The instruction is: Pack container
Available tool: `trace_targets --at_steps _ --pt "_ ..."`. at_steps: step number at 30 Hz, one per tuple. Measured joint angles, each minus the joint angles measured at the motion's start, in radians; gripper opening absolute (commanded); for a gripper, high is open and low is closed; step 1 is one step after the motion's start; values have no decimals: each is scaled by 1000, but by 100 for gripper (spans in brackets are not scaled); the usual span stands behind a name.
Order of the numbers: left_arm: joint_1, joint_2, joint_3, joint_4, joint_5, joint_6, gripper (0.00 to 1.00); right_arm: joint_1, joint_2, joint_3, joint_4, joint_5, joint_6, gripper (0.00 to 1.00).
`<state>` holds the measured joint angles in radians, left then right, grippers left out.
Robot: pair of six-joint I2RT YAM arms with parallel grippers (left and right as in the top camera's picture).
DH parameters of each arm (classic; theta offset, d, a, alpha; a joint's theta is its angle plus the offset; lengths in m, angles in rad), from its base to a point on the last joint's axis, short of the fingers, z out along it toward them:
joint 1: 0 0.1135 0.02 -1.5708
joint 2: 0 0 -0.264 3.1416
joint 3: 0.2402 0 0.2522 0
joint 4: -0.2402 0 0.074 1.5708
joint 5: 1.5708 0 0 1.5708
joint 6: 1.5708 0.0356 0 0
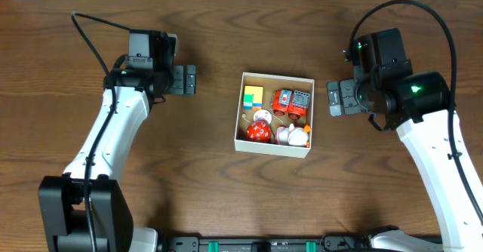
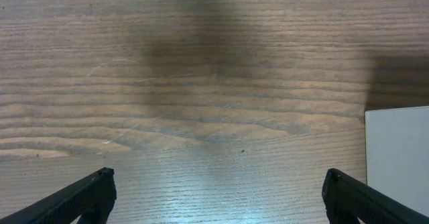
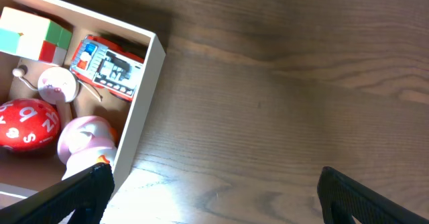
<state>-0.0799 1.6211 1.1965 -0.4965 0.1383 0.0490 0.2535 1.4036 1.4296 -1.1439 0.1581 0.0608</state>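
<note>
Several toys (image 1: 291, 102) fill the container (image 1: 272, 149) overhead; left wrist shows mostly bare table.

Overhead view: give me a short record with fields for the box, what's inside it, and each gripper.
box: open white cardboard box, tan inside, near the middle of the table
contents: coloured block, red and blue toy, red ball with white markings, pink and white figure
left gripper: open, empty, over bare wood, apart from the box
right gripper: open, empty, close beside the box's other side
</note>
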Motion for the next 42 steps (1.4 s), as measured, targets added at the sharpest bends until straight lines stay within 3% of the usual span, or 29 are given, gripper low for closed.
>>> trace_targets --at_steps 15,21,32,42 --pt "0 0 0 0 0 0 98 0 -53 -1 5 12 0 99" --pt "0 0 0 0 0 0 98 0 -330 -5 93 6 0 99" --pt "0 0 0 0 0 0 98 0 -888 -95 91 -2 8 99" --pt "0 0 0 -1 0 0 98 -116 -1262 -449 168 -4 8 99"
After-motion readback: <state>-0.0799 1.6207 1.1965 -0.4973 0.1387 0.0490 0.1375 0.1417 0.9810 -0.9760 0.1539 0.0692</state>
